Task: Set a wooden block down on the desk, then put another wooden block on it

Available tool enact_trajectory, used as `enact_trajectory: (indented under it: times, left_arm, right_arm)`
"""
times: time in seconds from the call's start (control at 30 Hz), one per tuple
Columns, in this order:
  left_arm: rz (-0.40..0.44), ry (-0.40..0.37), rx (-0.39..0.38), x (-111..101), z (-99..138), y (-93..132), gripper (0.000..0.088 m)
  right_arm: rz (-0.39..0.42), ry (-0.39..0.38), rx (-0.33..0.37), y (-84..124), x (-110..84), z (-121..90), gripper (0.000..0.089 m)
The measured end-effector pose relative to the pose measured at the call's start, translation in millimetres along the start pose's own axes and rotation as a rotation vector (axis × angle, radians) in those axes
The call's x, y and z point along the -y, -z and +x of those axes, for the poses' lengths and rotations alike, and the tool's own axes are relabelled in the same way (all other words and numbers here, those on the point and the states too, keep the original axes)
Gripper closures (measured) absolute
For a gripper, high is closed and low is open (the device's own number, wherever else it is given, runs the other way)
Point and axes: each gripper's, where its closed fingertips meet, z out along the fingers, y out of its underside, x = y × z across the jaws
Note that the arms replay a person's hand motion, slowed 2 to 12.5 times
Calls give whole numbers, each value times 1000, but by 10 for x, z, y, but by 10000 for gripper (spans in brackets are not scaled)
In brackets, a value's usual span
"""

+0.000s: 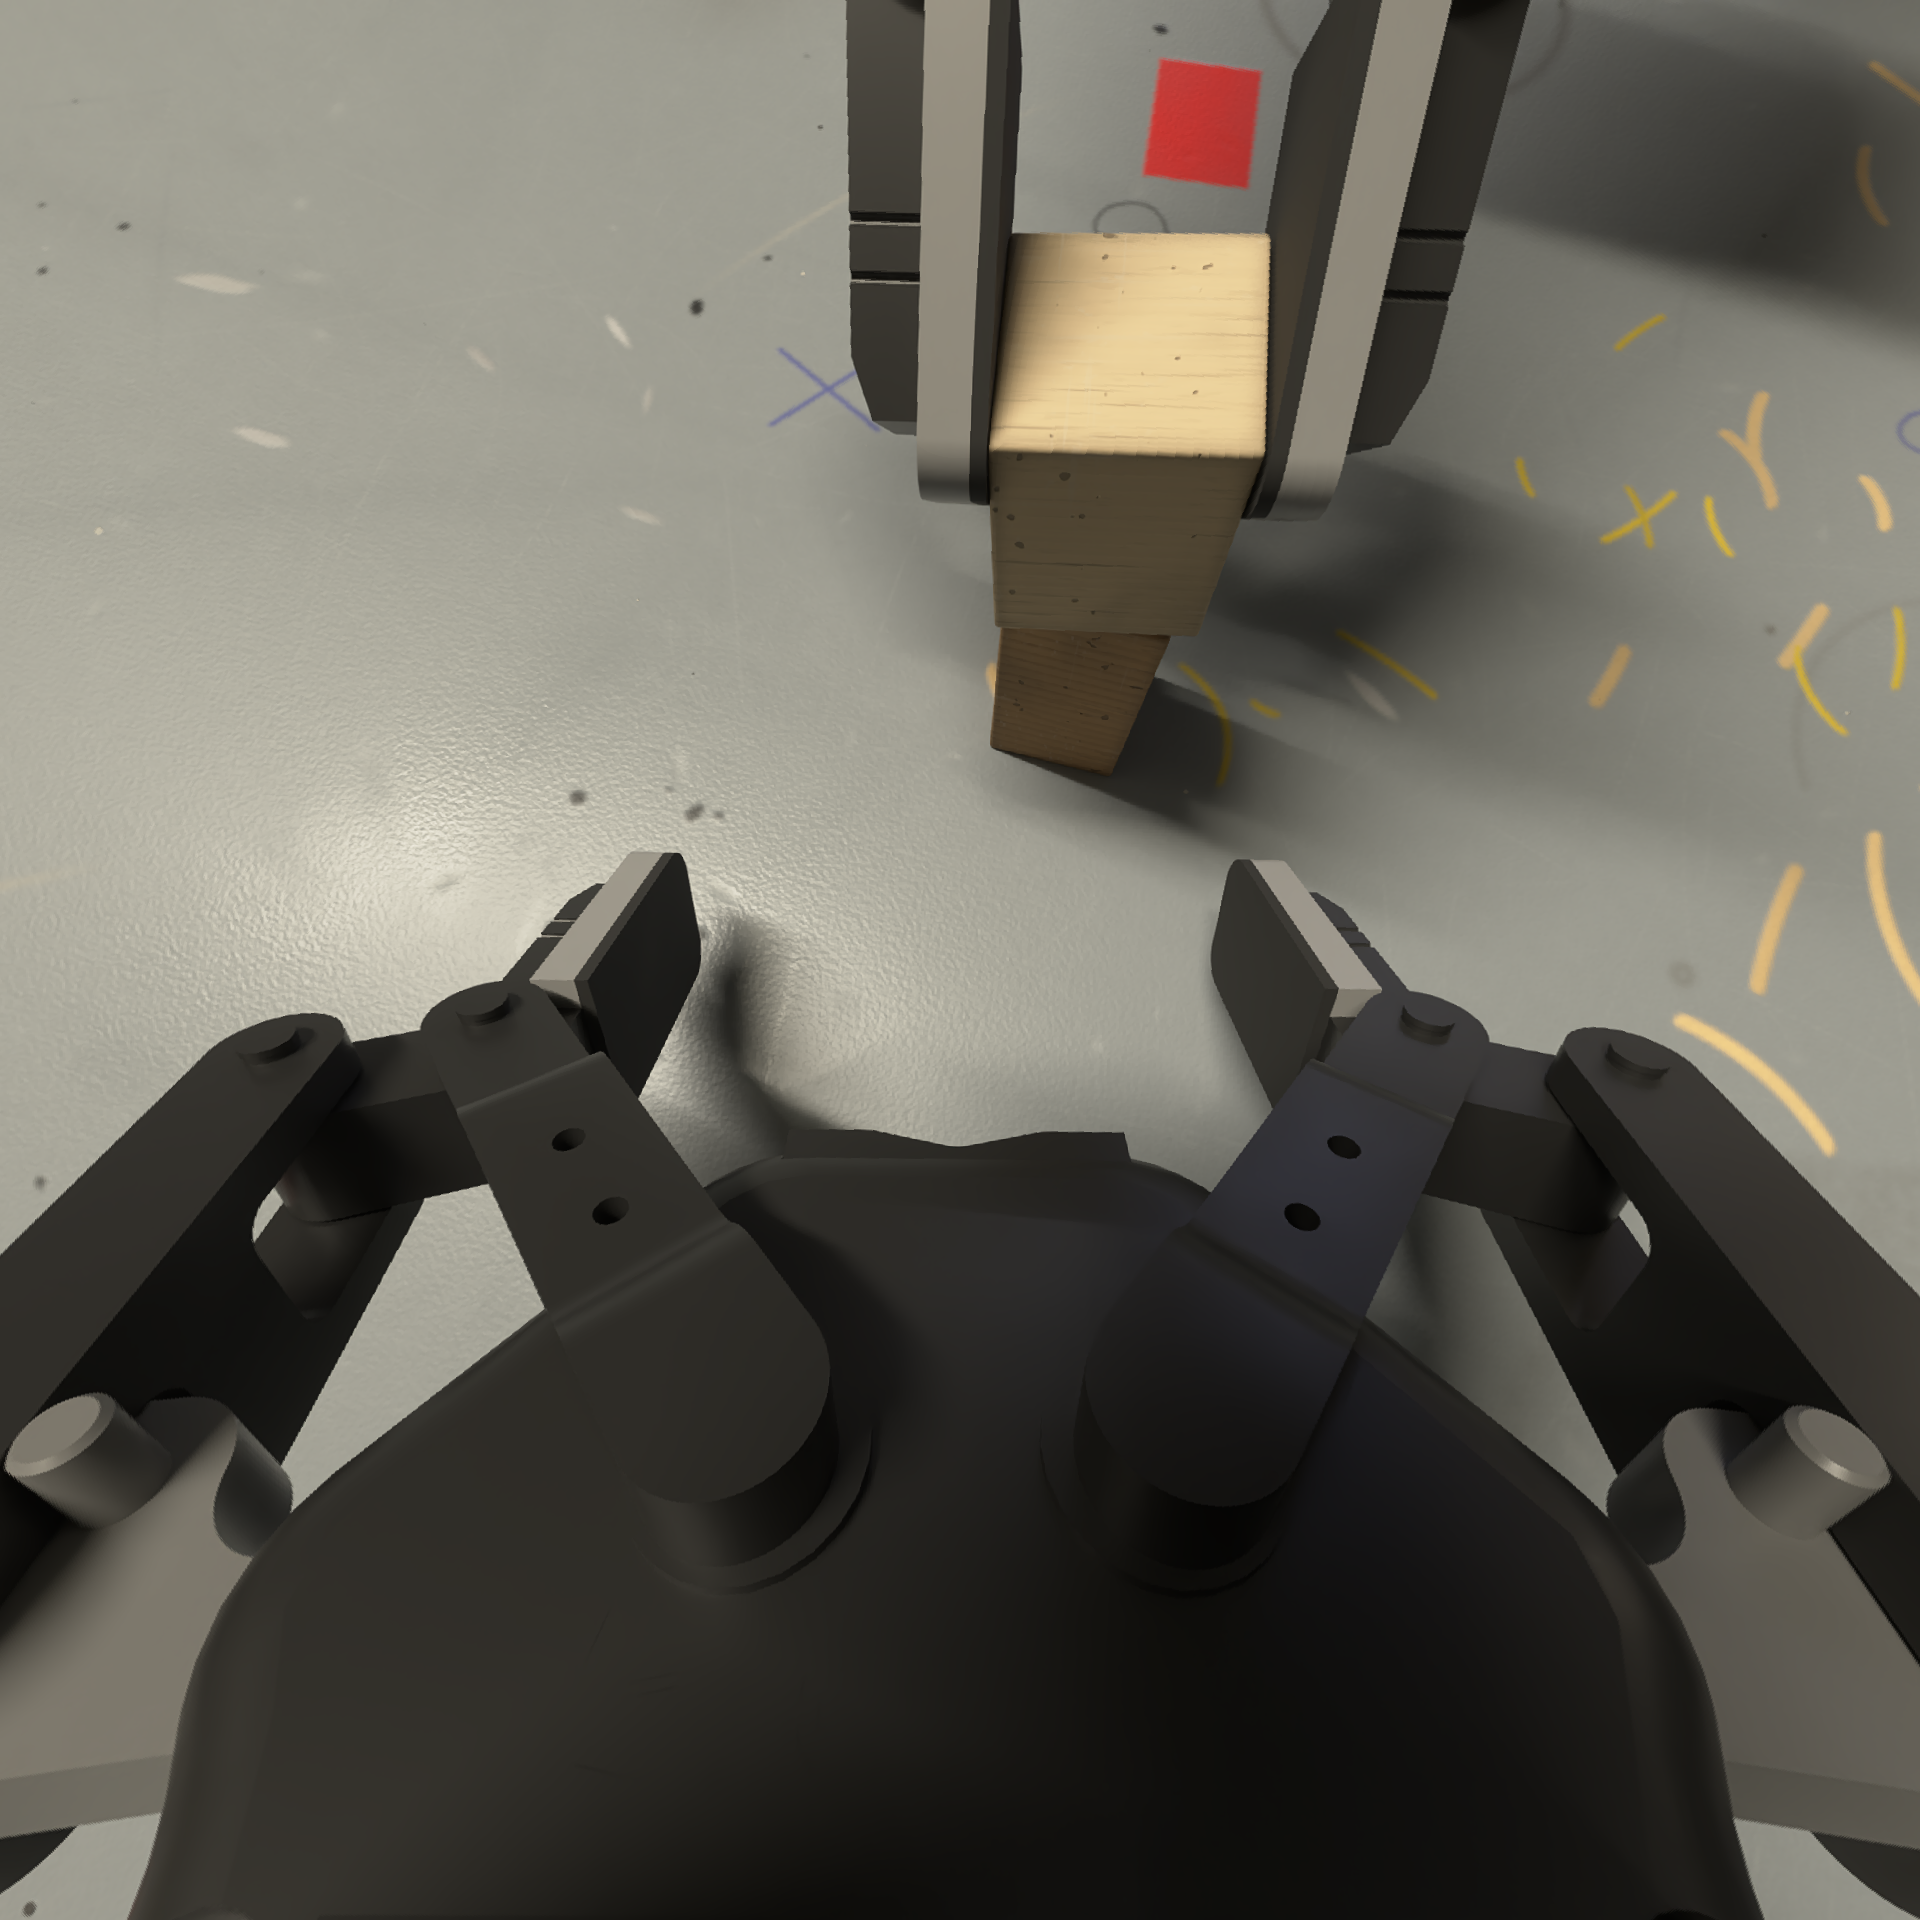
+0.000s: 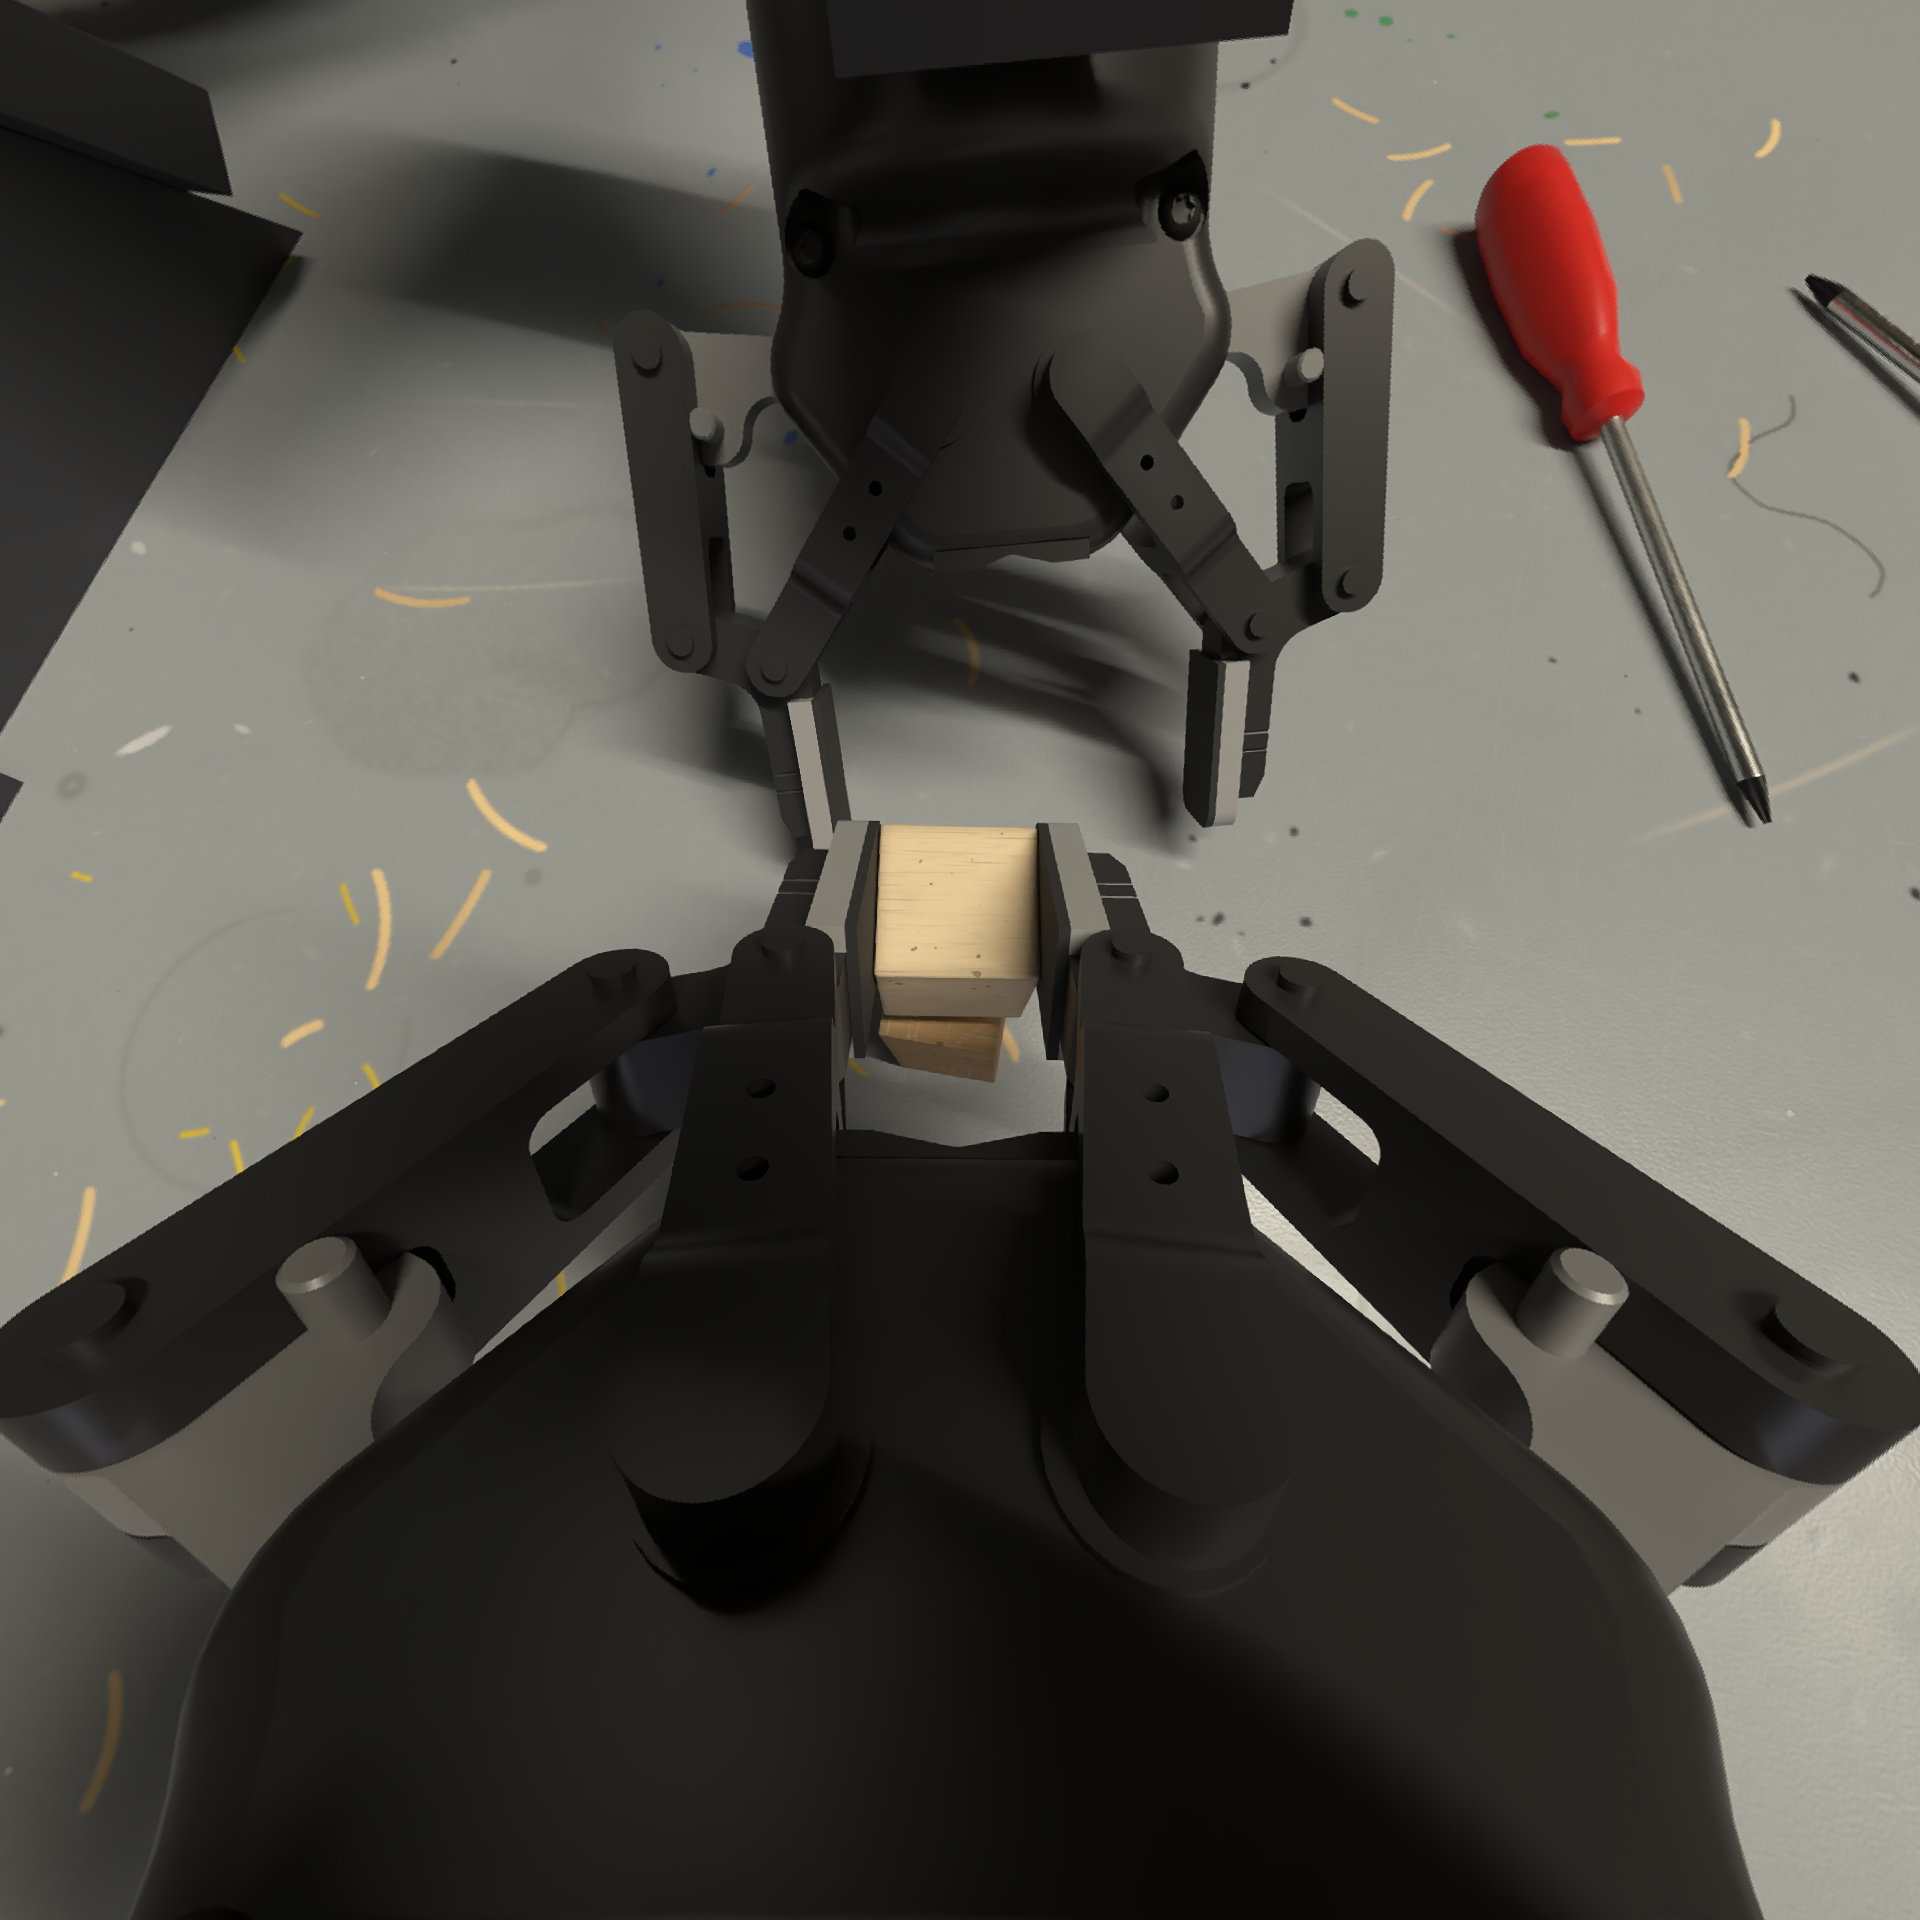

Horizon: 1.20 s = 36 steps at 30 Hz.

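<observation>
Grey counter [image 2: 312, 675] all around me, scuffed and flecked with yellow and orange marks, a dark panel off to my left edge.

Nearest, between the pads of my right claw [image 2: 957, 925], is the upper wooden block [image 2: 956, 914]; I am closed on its two side faces and it fills the gap. Directly beneath it, touching or nearly so as far as I can tell, sits the lower wooden block [image 2: 943, 1047] on the counter. That is the relation everything turns on: the block I carry is above the other but not square to it. From the left wrist view the upper wooden block [image 1: 1127, 416] overhangs the lower wooden block [image 1: 1075, 701] toward one side, so the stack looks offset. I judge that letting go calls for the upper block to rest flat first, or it may tip.

Just beyond the blocks, facing me, my left claw [image 2: 1023, 758] hangs spread wide, holding nothing, its tips close to the stack.

Farther off to my right lies a red-handled screwdriver [image 2: 1558, 301], with a pen [image 2: 1865, 322] beyond it at the edge.
</observation>
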Motion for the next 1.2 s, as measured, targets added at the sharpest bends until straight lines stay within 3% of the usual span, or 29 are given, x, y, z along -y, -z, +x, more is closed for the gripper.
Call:
enact_trajectory:
  times: [1.2]
  left_arm:
    - [0,0,0,0,0,-1,34]
  right_arm:
    - [6,-9,4,-5,4,-4,634]
